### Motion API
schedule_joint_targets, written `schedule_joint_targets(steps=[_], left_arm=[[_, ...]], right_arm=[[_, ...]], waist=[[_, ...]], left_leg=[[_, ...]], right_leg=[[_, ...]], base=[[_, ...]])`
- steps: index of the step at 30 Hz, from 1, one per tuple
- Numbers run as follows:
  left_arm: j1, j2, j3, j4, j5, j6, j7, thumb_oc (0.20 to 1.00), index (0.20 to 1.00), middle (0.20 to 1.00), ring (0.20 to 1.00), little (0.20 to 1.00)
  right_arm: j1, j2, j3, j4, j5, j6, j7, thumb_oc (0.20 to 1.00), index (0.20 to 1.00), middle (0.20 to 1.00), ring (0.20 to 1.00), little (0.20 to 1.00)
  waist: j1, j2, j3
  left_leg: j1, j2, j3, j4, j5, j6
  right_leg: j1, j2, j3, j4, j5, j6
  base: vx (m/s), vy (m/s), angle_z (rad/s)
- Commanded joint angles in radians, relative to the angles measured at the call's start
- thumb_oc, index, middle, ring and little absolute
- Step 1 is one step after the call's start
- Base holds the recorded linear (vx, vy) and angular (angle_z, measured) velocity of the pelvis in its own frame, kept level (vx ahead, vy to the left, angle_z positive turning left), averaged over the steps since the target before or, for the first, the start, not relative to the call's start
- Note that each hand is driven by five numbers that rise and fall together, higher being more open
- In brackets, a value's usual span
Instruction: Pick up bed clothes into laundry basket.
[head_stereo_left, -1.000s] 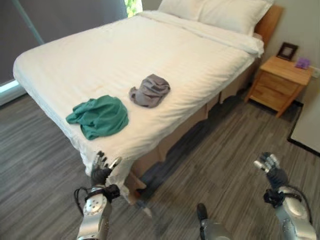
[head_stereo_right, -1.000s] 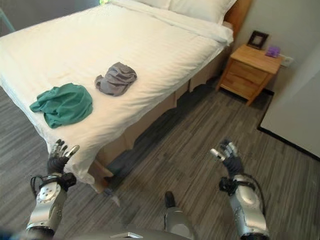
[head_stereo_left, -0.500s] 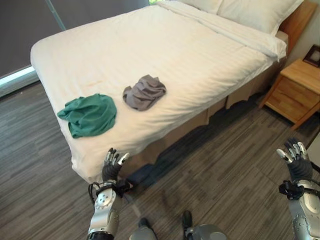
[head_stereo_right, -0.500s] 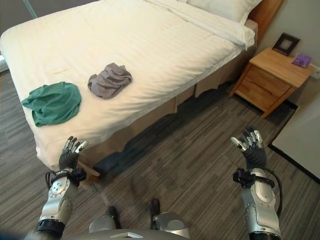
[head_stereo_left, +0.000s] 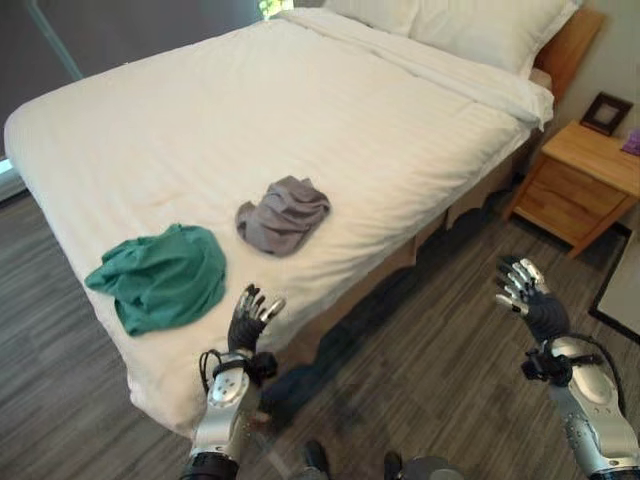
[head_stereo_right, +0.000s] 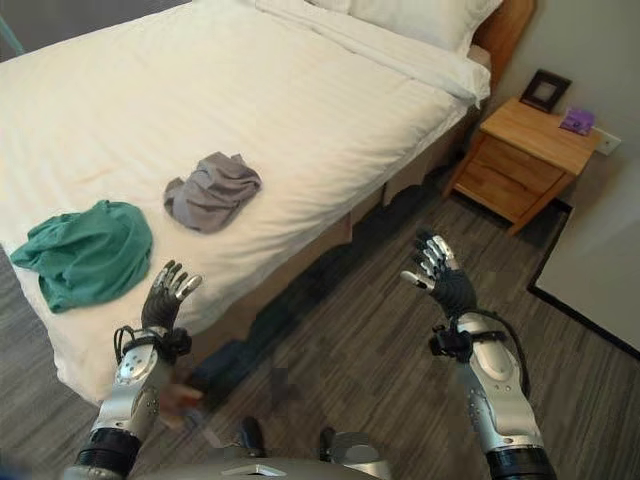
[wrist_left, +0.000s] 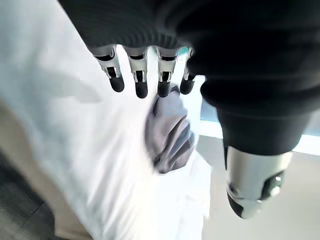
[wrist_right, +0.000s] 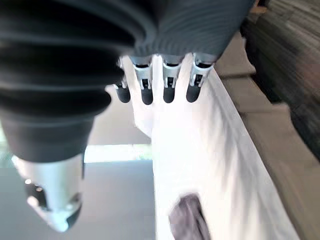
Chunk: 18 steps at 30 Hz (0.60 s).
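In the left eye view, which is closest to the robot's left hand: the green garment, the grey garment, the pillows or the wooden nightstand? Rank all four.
Measured from the left hand, at the bed's near edge:
1. Green garment, beside the hand, toward the robot's left.
2. Grey garment, just past the hand on the bed; these two are nearly tied.
3. Wooden nightstand, far to the right by the wall.
4. Pillows, at the head of the bed.

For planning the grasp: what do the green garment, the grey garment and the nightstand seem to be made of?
Green garment: soft matte fabric, probably cotton knit, crumpled in loose folds. Grey garment: similar soft cloth, bunched with creases. Nightstand: wood or wood veneer, light brown with a smooth, faintly glossy top.
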Motion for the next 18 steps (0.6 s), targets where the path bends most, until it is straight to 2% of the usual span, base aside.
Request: schedule_joint_targets(steps=[1,2,4,6,7,8,12,13,15,16,17,18], left_arm=[[0.005,0.078,0.018,-0.062,0.024,-0.051,-0.03,1.0,1.0,1.0,1.0,1.0],[0.006,0.071,0.002,-0.062,0.024,-0.049,-0.039,1.0,1.0,1.0,1.0,1.0],[0.007,0.058,-0.034,-0.057,0.03,-0.048,-0.051,1.0,1.0,1.0,1.0,1.0],[0.012,0.052,-0.037,-0.048,0.034,-0.049,-0.049,1.0,1.0,1.0,1.0,1.0],[0.043,0.045,-0.035,-0.056,0.022,-0.047,-0.061,1.0,1.0,1.0,1.0,1.0],[0.045,0.045,-0.034,-0.058,0.022,-0.047,-0.061,1.0,1.0,1.0,1.0,1.0],[0.14,0.048,-0.007,-0.095,-0.005,-0.033,-0.08,1.0,1.0,1.0,1.0,1.0],[0.171,0.045,0.02,-0.096,-0.018,-0.033,-0.079,1.0,1.0,1.0,1.0,1.0],[0.187,0.042,0.033,-0.108,-0.023,-0.032,-0.078,1.0,1.0,1.0,1.0,1.0],[0.185,0.036,0.033,-0.119,-0.034,-0.032,-0.08,1.0,1.0,1.0,1.0,1.0],[0.185,0.036,0.033,-0.12,-0.034,-0.032,-0.08,1.0,1.0,1.0,1.0,1.0],[0.176,0.033,0.03,-0.122,-0.033,-0.03,-0.08,1.0,1.0,1.0,1.0,1.0]], right_arm=[[-0.038,0.006,-0.011,-0.033,-0.035,-0.017,0.034,1.0,1.0,1.0,1.0,1.0],[-0.033,0.0,-0.009,-0.038,-0.035,-0.016,0.042,1.0,1.0,1.0,1.0,1.0],[-0.018,-0.01,-0.006,-0.04,-0.038,-0.017,0.04,1.0,1.0,1.0,1.0,1.0],[-0.035,-0.015,0.007,-0.03,-0.038,-0.017,0.047,1.0,1.0,1.0,1.0,1.0],[-0.059,-0.035,0.015,-0.027,-0.036,-0.016,0.05,1.0,1.0,1.0,1.0,1.0],[-0.06,-0.036,0.015,-0.026,-0.036,-0.017,0.05,1.0,1.0,1.0,1.0,1.0],[-0.116,-0.08,0.05,-0.027,-0.026,-0.012,0.071,1.0,1.0,1.0,1.0,1.0],[-0.16,-0.099,0.087,-0.027,-0.032,-0.01,0.083,1.0,1.0,1.0,1.0,1.0],[-0.172,-0.106,0.099,-0.031,-0.031,-0.01,0.09,1.0,1.0,1.0,1.0,1.0],[-0.164,-0.108,0.093,-0.04,-0.017,-0.009,0.092,1.0,1.0,1.0,1.0,1.0],[-0.164,-0.108,0.092,-0.04,-0.017,-0.009,0.092,1.0,1.0,1.0,1.0,1.0],[-0.158,-0.107,0.088,-0.039,-0.013,-0.009,0.091,1.0,1.0,1.0,1.0,1.0]], waist=[[0.017,-0.04,-0.007],[0.013,-0.039,-0.006],[0.002,-0.042,-0.002],[0.012,-0.047,-0.006],[0.04,-0.048,-0.015],[0.037,-0.048,-0.015],[0.094,-0.047,-0.022],[0.123,-0.056,-0.01],[0.134,-0.063,-0.005],[0.138,-0.076,0.009],[0.137,-0.076,0.009],[0.129,-0.082,0.012]], left_leg=[[0.018,0.011,-0.013,0.001,0.06,-0.063],[0.021,0.0,-0.034,-0.006,0.061,-0.064],[0.028,-0.025,-0.118,-0.011,0.056,-0.065],[0.029,-0.028,-0.135,-0.013,0.057,-0.066],[0.016,-0.03,-0.166,-0.021,0.068,-0.077],[0.017,-0.031,-0.17,-0.021,0.068,-0.077],[-0.009,-0.02,-0.242,-0.025,0.102,-0.104],[-0.021,-0.005,-0.268,-0.02,0.118,-0.118],[-0.027,0.0,-0.275,-0.014,0.124,-0.124],[-0.056,0.009,-0.246,0.044,0.131,-0.131],[-0.06,0.008,-0.248,0.05,0.128,-0.131],[-0.065,0.02,-0.206,0.089,0.113,-0.122]], right_leg=[[0.057,-0.082,0.092,-0.253,0.247,0.098],[0.043,-0.06,0.121,-0.3,0.229,0.09],[0.07,-0.039,0.149,-0.361,0.195,0.076],[0.088,-0.045,0.128,-0.367,0.186,0.07],[0.122,-0.042,0.11,-0.409,0.18,0.056],[0.125,-0.042,0.107,-0.412,0.181,0.056],[0.183,-0.027,0.052,-0.469,0.166,0.027],[0.194,-0.013,0.026,-0.488,0.169,0.016],[0.201,-0.005,0.02,-0.495,0.172,0.013],[0.202,-0.014,-0.008,-0.494,0.183,0.011],[0.202,-0.014,-0.01,-0.493,0.182,0.011],[0.195,-0.023,-0.025,-0.487,0.184,0.011]], base=[[0.22,0.069,1.12],[0.15,0.018,1.04],[0.17,-0.038,1.34],[0.05,-0.123,1.79],[0.01,-0.135,1.14],[0.02,-0.204,0.83],[-0.01,-0.23,0.59],[-0.05,-0.229,0.41],[-0.06,-0.216,0.47],[-0.07,-0.177,0.27],[-0.1,-0.121,0.39],[-0.08,-0.047,0.49]])
